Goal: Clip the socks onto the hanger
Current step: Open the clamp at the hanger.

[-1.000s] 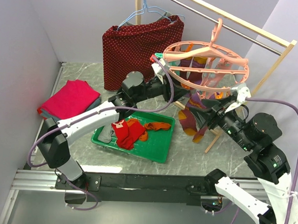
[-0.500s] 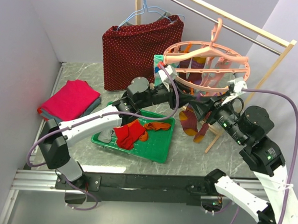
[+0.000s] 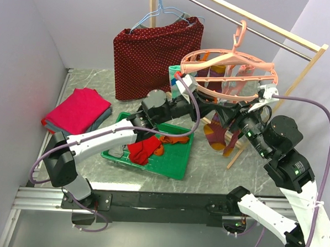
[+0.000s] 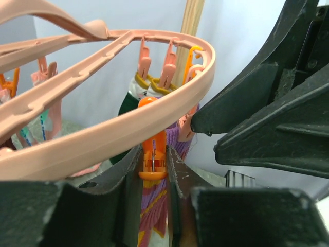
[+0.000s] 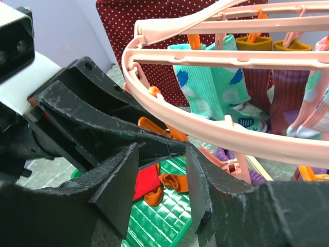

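Under hanger (image 4: pixel 77 139) near rim, L gripper (image 4: pixel 153 172) fingers sit narrow, pinching orange peg (image 4: pixel 152 154) from both sides. Behind peg hangs striped sock (image 4: pixel 153 216), long axis vertical, its top already clipped to other pegs. R gripper (image 5: pixel 162 154) is just beside, fingers half-spread, nothing seen betw. them. Rim overhead + R fingers crowd approach. Remaining red sock (image 3: pixel 141 149) etc. lie in green tray (image 3: pixel 176 173).
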